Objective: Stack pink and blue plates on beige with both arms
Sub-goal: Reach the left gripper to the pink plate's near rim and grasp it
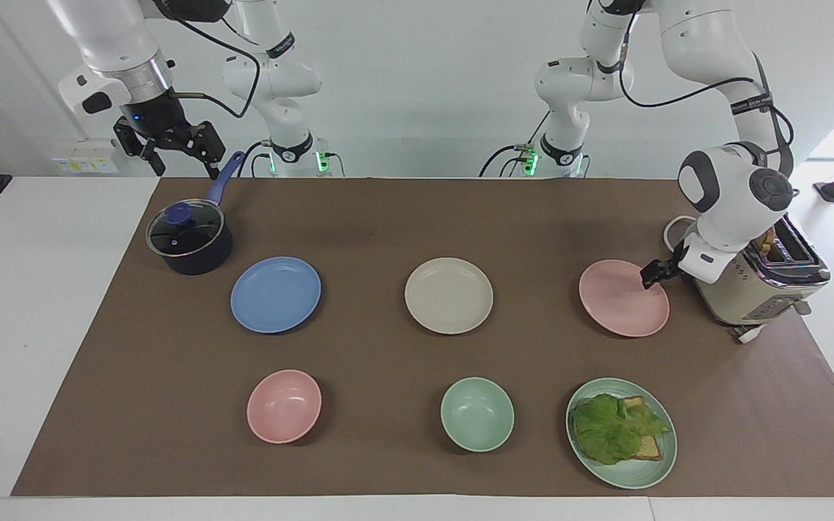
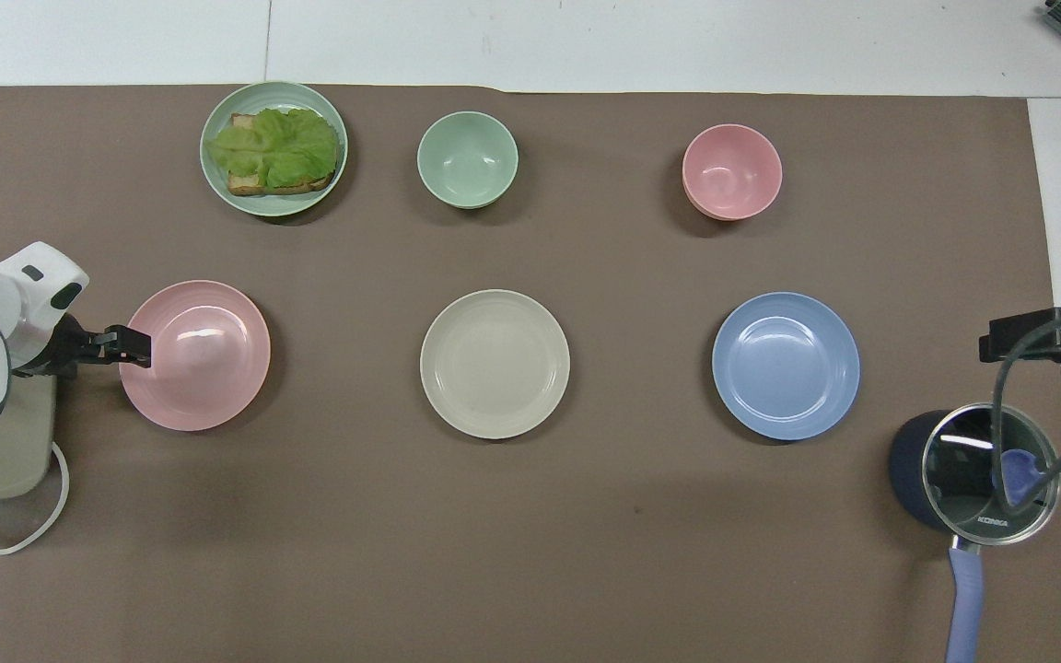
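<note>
Three equal plates lie in a row across the brown mat. The beige plate [image 1: 449,295] [image 2: 495,364] is in the middle. The blue plate [image 1: 276,294] [image 2: 786,366] lies toward the right arm's end, the pink plate [image 1: 620,304] [image 2: 204,368] toward the left arm's end. My left gripper [image 1: 652,275] [image 2: 133,345] is low at the pink plate's rim on the toaster side, open, holding nothing. My right gripper [image 1: 184,168] [image 2: 991,341] hangs open and empty, high up near the saucepan, and waits there.
A dark saucepan [image 1: 189,239] with a glass lid stands beside the blue plate. A beige toaster [image 1: 757,282] stands beside the pink plate. A pink bowl [image 1: 284,406], a green bowl [image 1: 476,414] and a green plate [image 1: 627,477] with lettuce and bread lie farther from the robots.
</note>
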Available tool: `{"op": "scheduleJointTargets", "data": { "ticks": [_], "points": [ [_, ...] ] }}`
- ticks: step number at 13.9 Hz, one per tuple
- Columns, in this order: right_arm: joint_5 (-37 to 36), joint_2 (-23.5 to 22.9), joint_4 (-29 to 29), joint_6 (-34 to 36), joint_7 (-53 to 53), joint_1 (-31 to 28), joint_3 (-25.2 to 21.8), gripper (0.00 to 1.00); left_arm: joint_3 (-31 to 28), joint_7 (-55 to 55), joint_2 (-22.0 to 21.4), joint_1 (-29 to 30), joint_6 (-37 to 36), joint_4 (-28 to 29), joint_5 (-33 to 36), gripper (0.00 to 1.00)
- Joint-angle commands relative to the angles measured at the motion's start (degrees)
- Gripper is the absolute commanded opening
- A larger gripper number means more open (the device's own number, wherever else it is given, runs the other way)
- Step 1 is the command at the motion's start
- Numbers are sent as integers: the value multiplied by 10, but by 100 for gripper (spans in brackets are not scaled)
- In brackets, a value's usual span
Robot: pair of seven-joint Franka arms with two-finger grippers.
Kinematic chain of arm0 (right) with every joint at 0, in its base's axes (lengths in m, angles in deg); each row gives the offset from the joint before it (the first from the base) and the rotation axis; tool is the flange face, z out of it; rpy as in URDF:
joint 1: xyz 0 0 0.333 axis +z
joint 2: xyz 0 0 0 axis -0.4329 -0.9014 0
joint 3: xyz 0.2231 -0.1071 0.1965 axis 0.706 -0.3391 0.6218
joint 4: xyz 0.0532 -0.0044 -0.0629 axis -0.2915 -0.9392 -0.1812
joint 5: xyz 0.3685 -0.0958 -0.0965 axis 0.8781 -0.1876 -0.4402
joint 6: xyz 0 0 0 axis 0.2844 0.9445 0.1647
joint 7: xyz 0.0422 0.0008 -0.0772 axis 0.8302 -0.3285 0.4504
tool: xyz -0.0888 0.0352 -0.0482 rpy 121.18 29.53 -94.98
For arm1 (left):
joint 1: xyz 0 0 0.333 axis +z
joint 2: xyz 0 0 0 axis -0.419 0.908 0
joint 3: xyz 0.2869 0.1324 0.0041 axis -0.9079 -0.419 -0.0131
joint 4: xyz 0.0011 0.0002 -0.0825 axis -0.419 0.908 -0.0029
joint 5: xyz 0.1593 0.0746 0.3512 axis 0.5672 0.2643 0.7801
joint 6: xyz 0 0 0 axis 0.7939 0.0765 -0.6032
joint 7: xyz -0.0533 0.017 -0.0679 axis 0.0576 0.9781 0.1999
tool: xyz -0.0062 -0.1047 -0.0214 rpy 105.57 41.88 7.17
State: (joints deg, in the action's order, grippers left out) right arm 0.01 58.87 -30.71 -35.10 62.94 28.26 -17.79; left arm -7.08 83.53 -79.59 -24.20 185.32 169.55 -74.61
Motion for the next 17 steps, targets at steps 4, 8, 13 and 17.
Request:
{"op": "scheduleJointTargets", "data": {
  "ticks": [4,8,13,17],
  "points": [
    [12,-4,5,-5,5,-7,1,100,4,1,18,1,40,22,-6,100],
    [12,-2,5,3,8,-9,-1,100,4,0,24,0,46,21,-6,41],
    [12,-1,4,5,8,-9,-1,100,5,1,25,-4,22,10,-6,0],
    [12,-1,4,8,8,-9,-1,100,11,-2,14,-13,-79,-36,-8,0]
  ]
}}
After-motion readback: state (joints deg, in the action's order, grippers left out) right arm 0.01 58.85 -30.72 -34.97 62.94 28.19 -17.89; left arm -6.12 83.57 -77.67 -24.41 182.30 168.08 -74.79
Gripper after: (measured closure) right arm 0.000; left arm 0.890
